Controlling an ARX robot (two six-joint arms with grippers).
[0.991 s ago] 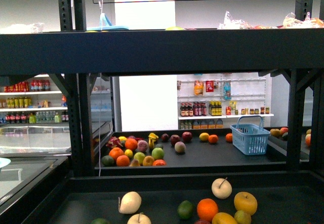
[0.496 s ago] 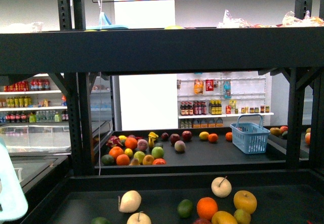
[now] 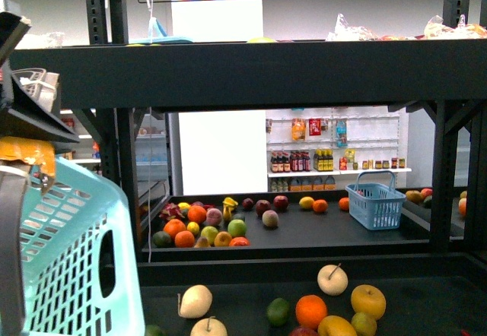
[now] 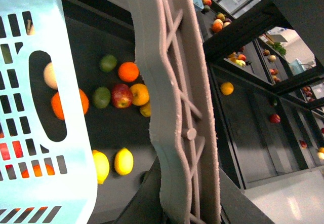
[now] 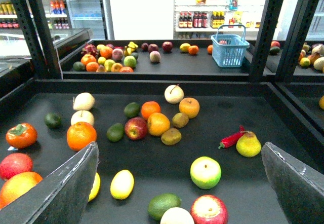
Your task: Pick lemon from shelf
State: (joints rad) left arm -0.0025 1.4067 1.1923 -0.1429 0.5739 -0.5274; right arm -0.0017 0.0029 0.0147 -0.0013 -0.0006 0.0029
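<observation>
Front view showed a pale blue slotted plastic basket (image 3: 76,260) filling the lower left corner, in front of the black metal multi-tier shelf (image 3: 228,74). Half a second earlier only a thin sliver of it had edged in at the left border, and a second earlier it had barely shown. The fruit on the trays had not moved.

Left wrist view showed the left gripper (image 4: 187,203) clenched on the basket's grey lattice handle (image 4: 172,82), its dark fingers flanking the handle on both sides.

Right wrist view showed the right gripper (image 5: 179,145) spread wide and empty, a dark grey finger at each side, above the shelf's flat dark tray (image 5: 228,107). The smooth, bright yellow oval lemon (image 5: 122,184) lay on its side on that tray, near the front edge, just beside the inner face of one finger. Its long axis ran roughly front to back, the far end angled slightly towards a red apple (image 5: 135,127). A second yellow fruit (image 5: 94,186) lay just beside it, half hidden by that finger.
</observation>
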